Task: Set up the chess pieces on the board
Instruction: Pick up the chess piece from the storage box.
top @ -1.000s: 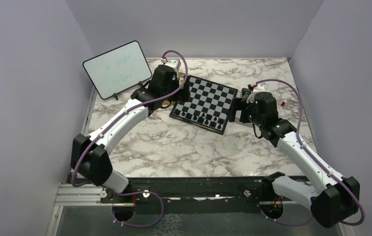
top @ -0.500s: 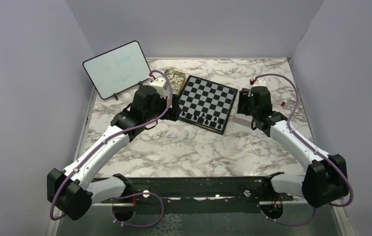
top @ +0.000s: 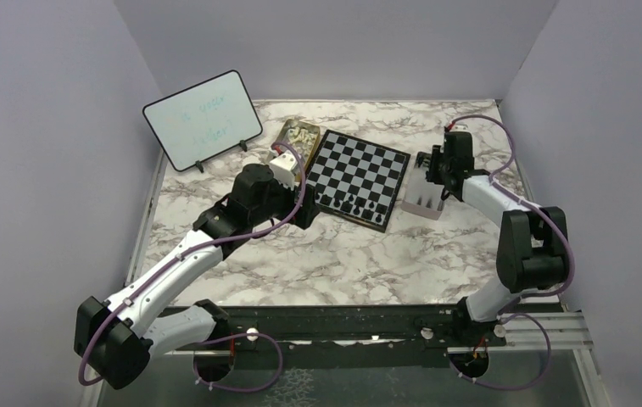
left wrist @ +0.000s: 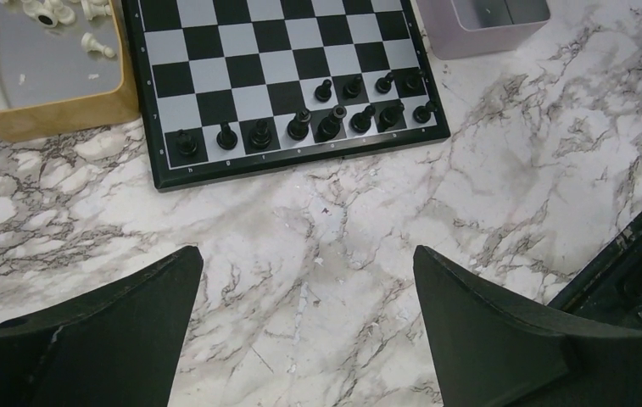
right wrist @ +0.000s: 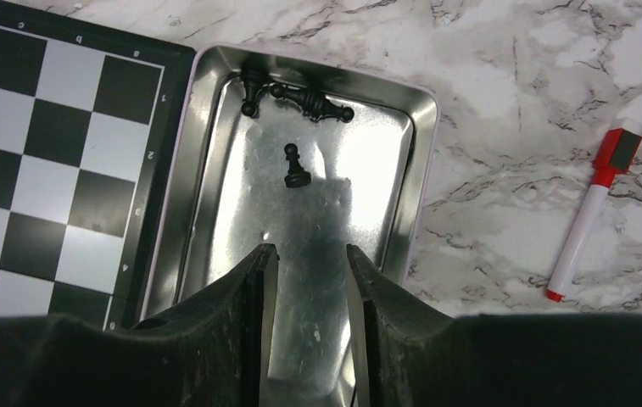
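Marbled bench (top: 317,254) is filling the view between pale lilac walls. Just left of the board (left wrist: 241,51), a gold tin (left wrist: 54,114) is holding cream-white chess pieces (left wrist: 88,13). The left hand (left wrist: 304,254) is hovering off the board's near-left corner, fingers wide apart and empty. Black chess pieces (left wrist: 332,123) are standing in the board's two nearest rows. Just right of the board, a silver tin (right wrist: 317,212) is holding a few more, among them a lone pawn (right wrist: 295,166). The right hand (right wrist: 309,252) is hanging over that tin, fingers narrowly apart with nothing between them.

To lift the pawn cleanly, it is likely needing to centre over it, descend straight, and stay off the tin's wall.

A second ago the left hand was over the gold tin, and the right hand's fingers were spread wide.
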Robot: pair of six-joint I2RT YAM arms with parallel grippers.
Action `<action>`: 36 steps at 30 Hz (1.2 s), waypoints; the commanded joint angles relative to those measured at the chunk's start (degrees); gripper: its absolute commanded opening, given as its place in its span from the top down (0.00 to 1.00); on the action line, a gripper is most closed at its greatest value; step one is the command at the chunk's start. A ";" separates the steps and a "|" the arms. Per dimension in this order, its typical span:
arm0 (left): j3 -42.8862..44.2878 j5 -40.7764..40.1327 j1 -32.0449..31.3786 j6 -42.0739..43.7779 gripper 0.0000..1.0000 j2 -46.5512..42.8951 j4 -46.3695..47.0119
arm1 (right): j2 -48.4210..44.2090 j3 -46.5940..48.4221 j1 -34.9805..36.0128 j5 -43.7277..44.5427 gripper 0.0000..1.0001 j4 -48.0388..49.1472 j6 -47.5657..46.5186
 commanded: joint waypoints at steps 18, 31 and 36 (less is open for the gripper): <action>-0.76 -0.03 -0.90 0.90 0.12 -0.76 1.86 | 16.59 9.11 -2.34 -4.06 0.61 4.94 -2.97; -0.58 -0.30 -0.97 1.10 0.20 -0.08 1.32 | 18.68 9.99 -2.35 -4.61 0.75 4.30 -4.69; -0.47 -0.87 -0.99 1.04 0.23 0.43 1.27 | 18.52 11.37 -2.35 -5.86 0.82 1.45 -3.72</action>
